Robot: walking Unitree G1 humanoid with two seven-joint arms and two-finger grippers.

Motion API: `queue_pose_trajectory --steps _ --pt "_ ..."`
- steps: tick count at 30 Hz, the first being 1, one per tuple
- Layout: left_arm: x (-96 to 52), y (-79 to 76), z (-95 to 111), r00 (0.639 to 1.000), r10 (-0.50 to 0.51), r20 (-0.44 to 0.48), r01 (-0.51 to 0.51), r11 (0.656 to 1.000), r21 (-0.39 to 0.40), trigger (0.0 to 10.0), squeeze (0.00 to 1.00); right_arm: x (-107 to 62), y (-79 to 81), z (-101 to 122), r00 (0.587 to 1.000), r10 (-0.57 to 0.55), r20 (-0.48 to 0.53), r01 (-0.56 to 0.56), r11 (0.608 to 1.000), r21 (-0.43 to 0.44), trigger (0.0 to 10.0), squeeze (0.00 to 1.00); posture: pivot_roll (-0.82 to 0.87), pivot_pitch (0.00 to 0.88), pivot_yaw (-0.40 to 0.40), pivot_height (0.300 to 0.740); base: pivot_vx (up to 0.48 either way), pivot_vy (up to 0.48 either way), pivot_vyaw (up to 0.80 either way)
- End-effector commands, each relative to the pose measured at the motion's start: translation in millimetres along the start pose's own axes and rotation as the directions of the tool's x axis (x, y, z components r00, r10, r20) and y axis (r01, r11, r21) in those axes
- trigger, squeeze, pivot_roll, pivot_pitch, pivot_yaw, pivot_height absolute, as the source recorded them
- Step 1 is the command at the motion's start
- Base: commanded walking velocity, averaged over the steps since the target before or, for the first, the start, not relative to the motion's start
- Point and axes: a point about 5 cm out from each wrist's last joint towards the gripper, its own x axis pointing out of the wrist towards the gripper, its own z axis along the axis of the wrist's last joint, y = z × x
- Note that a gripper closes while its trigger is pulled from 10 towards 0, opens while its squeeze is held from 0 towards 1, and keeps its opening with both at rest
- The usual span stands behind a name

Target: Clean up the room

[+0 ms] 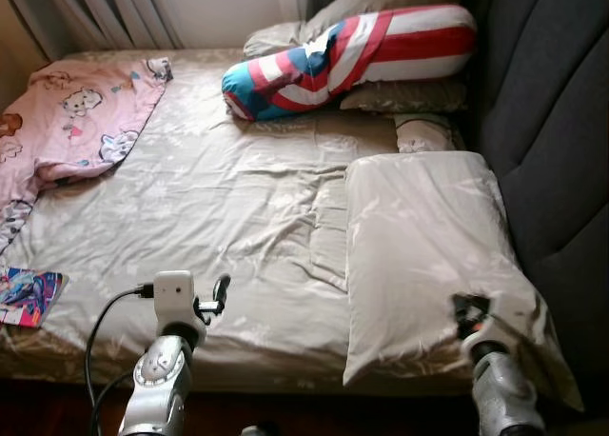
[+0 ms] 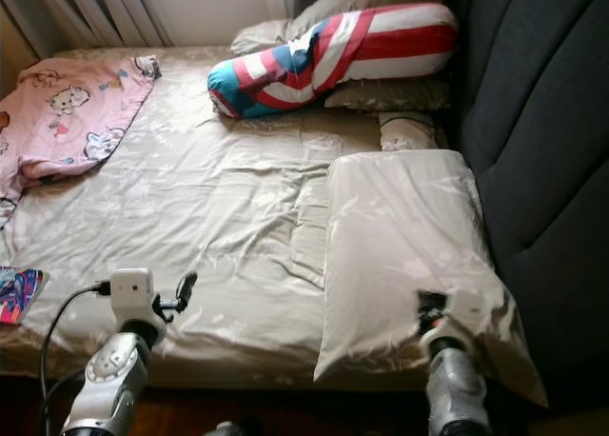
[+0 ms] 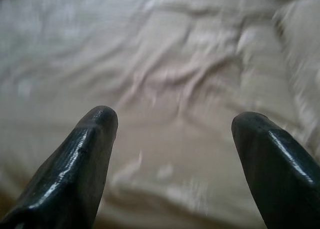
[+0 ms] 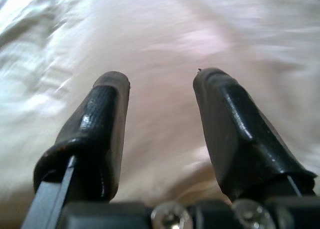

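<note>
Scene: A robot stands at the side of a bed [image 1: 219,198] covered in a rumpled beige sheet, a dark padded headboard [image 1: 552,122] along the robot's right.
Task's thing: A large beige pillow [image 1: 419,255] lies on the bed just beside the headboard, its near corner hanging past the mattress edge.
Right gripper: The right gripper [image 4: 161,84] hovers over the pillow's near end with its fingers spread and nothing between them; the wrist view is too blurred to tell whether the tips touch the fabric.
Left gripper: The left gripper [image 3: 174,120] is held above the bare sheet near the bed's front edge, fingers wide apart, empty.
Other items: A red, white and blue bolster [image 1: 347,60] rests on more pillows at the far end; a pink cartoon-print blanket [image 1: 81,117] is bunched at the far left; a colourful book [image 1: 29,296] sits at the near left edge.
Step in hand: Likely taking hold of the pillow to straighten it.
Doing it well: Pinch a thick fold at the near edge rather than the smooth top, close firmly, and bring the left gripper across to share the load, since soft filling sags.
</note>
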Motion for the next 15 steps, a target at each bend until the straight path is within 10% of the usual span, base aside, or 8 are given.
queue_pose_trajectory --steps 1,15 --pt "-8.1 8.4 -27.0 0.992 0.037 -0.117 -0.034 0.999 0.029 10.0 0.00 -9.9 6.5 -26.0 0.993 0.051 -0.110 -0.062 0.994 -0.095 10.0 0.00 -0.11 0.081 0.052 0.740 0.000 0.000 0.00" --pt "-48.6 25.7 -102.3 0.880 0.102 -0.464 -0.044 0.990 0.134 10.0 0.00 -43.8 -8.9 -84.6 0.923 -0.086 -0.374 0.078 0.996 -0.037 10.0 0.00 -0.12 0.025 0.070 0.740 0.000 0.000 0.00"
